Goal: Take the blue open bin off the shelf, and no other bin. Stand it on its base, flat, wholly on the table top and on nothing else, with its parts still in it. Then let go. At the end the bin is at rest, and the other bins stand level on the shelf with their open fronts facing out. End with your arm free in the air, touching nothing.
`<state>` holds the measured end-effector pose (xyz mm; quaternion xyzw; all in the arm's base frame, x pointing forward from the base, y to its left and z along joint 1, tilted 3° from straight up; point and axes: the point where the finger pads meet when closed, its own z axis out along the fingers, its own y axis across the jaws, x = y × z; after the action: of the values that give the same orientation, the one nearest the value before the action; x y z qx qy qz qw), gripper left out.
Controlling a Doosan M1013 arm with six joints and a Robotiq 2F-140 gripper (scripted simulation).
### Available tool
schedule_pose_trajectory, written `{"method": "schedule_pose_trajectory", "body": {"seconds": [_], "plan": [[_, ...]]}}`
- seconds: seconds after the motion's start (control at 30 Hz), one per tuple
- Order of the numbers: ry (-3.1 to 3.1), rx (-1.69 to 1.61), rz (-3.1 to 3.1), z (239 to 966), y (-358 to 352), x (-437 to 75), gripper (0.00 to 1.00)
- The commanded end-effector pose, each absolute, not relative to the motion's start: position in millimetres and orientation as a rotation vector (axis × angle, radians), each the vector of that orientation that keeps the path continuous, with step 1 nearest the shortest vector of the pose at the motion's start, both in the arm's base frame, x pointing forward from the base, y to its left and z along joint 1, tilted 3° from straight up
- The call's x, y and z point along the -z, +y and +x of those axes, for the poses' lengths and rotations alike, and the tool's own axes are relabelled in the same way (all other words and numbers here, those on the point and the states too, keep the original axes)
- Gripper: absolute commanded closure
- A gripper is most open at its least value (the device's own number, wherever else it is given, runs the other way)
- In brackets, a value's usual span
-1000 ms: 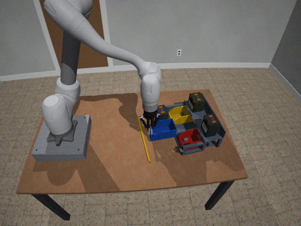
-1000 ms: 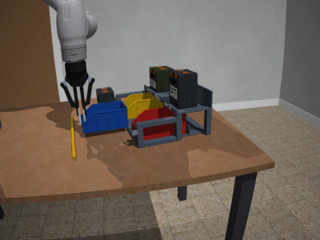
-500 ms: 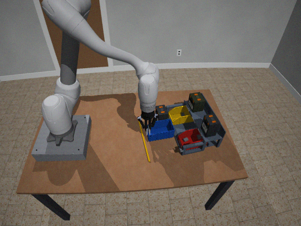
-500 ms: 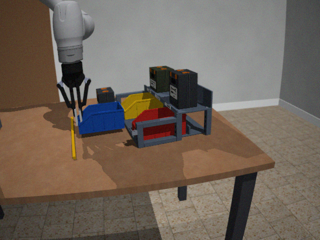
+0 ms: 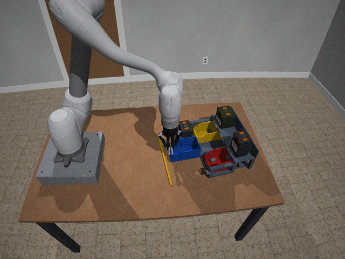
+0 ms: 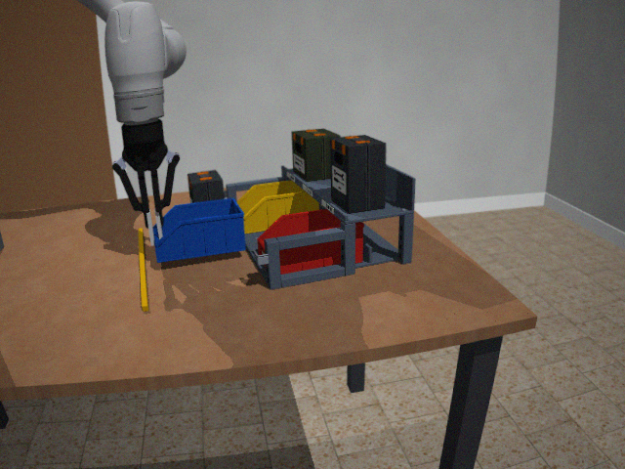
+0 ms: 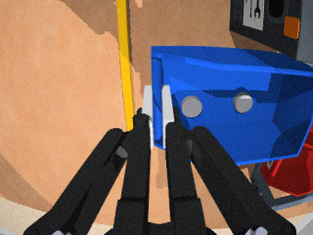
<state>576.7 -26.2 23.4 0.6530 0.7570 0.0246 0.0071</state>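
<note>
1. gripper (image 7: 158,114) points straight down with its fingers almost together, pinched on the low front wall of the blue bin (image 5: 186,149); one pad sits inside the wall, the other outside.
2. blue bin hangs from that one wall, clear of the grey shelf (image 6: 405,218) and just beside its front, its base close above the table (image 5: 111,178); whether it touches the top cannot be told.
3. from the gripper the bin's body stretches away toward the shelf, so its weight lies all to one side of the grip.
4. its long axis runs from the pinched front wall back to the shelf; the open front points away from the shelf, toward the yellow strip (image 5: 165,160) lying just beyond.
5. two round parts (image 7: 192,106) lie in the bin near the held wall.
6. i judge the coming move a short straight drop, then release.
</note>
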Motion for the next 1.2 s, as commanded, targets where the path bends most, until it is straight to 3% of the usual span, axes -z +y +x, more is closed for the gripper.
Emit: {"method": "schedule_pose_trajectory", "body": {"seconds": [0.0, 1.17], "plan": [[2.367, -0.078, 2.042, 576.8, -26.2, -19.5, 1.0], [2.367, -0.078, 2.042, 577.4, -25.7, -5.0, 1.0]]}}
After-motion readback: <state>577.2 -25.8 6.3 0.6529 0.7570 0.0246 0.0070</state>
